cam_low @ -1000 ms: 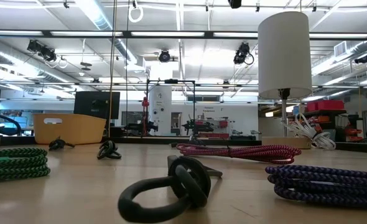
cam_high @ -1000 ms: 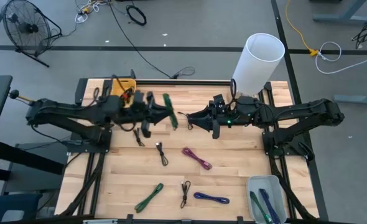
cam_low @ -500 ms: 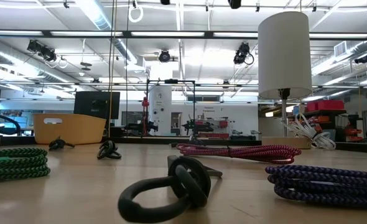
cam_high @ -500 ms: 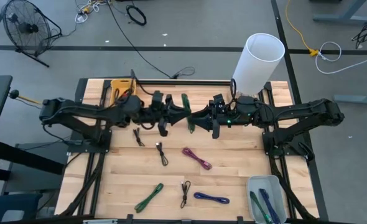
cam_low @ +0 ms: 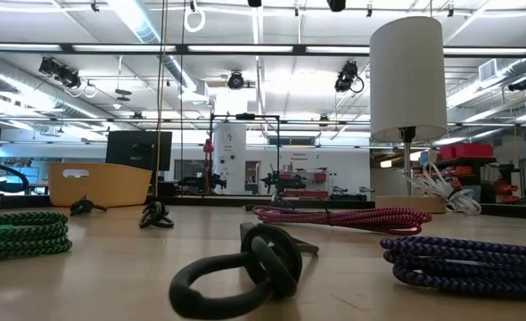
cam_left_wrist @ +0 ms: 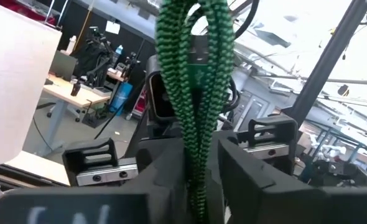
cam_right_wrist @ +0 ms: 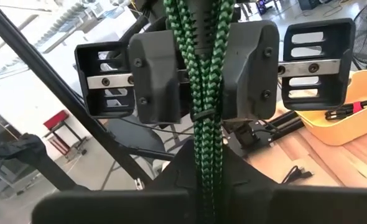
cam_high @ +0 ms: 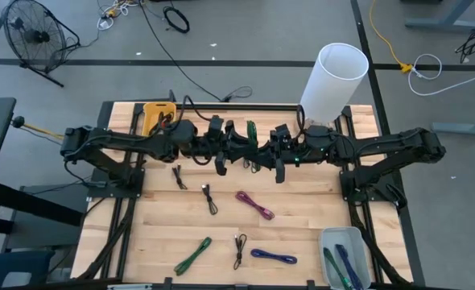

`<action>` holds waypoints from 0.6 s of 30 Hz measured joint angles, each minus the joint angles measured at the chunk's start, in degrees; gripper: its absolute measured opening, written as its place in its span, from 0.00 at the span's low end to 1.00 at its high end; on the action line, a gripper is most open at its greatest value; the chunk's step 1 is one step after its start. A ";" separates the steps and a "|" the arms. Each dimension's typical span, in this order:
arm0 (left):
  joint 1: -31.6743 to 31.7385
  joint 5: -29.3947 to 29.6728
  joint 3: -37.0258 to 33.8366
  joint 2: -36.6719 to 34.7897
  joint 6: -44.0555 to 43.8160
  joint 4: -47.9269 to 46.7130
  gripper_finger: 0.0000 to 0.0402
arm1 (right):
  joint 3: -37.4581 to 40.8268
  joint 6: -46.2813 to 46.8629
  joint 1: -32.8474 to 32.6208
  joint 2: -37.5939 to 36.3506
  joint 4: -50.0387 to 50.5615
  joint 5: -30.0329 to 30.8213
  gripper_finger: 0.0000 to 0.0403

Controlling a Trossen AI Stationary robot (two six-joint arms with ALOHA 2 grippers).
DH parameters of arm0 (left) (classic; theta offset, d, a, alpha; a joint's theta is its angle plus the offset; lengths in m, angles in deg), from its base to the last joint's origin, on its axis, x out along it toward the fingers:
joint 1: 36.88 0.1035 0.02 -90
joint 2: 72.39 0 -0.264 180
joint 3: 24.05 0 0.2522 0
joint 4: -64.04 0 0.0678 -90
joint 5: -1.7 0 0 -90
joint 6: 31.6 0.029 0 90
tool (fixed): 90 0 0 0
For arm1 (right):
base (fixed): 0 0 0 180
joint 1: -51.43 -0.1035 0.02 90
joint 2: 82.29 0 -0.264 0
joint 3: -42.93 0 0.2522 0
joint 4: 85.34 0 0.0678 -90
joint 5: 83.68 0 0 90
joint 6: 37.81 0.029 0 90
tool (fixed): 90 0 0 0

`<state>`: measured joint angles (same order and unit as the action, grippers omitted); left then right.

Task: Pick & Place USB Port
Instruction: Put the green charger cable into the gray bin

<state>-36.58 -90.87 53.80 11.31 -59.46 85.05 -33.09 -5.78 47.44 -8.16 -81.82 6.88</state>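
Note:
A green braided cable bundle [cam_high: 252,132] hangs in the air above the middle of the table's far half, between my two grippers. My left gripper [cam_high: 245,149] reaches in from the left and my right gripper [cam_high: 259,150] from the right, nose to nose. In the right wrist view the green cable [cam_right_wrist: 202,74] runs between the left gripper's two fingers and on into my right gripper [cam_right_wrist: 206,186]. In the left wrist view the green cable [cam_left_wrist: 193,74] rises out of my left gripper [cam_left_wrist: 201,183]. My left gripper has the bundle's strands [cam_right_wrist: 203,93] between its two fingers [cam_right_wrist: 162,74], which have begun to open on either side of them and come level from the table's left, across the bundle. The bundle is clear of the table. My right gripper pinches the same bundle at a narrowed part [cam_right_wrist: 205,146] just beyond the left fingers. It comes level from the table's right, across the strands. Its own fingers hide how far back the cable reaches.
Loose cables lie on the near half: two black ones [cam_high: 179,177] [cam_high: 210,198], a magenta one [cam_high: 255,205], a green one [cam_high: 192,255], a black one [cam_high: 239,250], a blue one [cam_high: 274,257]. A grey tray [cam_high: 355,238] sits at the near right, a yellow bin [cam_high: 152,113] far left, a white cylinder [cam_high: 334,80] far right.
My left gripper has carried the green cable toward the table's right edge, up to the right gripper, which stayed in place. The cable, held clear of the table all the way, now stands between the right gripper's fingers too.

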 joint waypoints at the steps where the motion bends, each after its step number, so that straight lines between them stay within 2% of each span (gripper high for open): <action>1: 0.02 -0.13 0.00 0.00 0.00 0.05 0.28 | 0.00 -0.19 0.00 0.00 0.06 -0.02 0.04; 6: 0.39 -2.43 0.02 0.00 0.02 0.16 0.35 | 0.00 -0.14 0.00 0.00 0.15 -0.03 0.04; 11: 1.77 -4.33 0.07 -1.03 0.04 -0.13 0.37 | 0.00 0.48 -0.06 -1.39 1.63 -0.09 0.04; 18: 4.49 -8.30 0.15 -5.09 0.45 -2.98 0.35 | 0.04 4.36 -2.96 -10.19 16.83 3.24 0.04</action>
<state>-32.08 -99.17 53.96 6.22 -59.01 82.07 -33.05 -1.43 44.48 -18.35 -64.99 10.12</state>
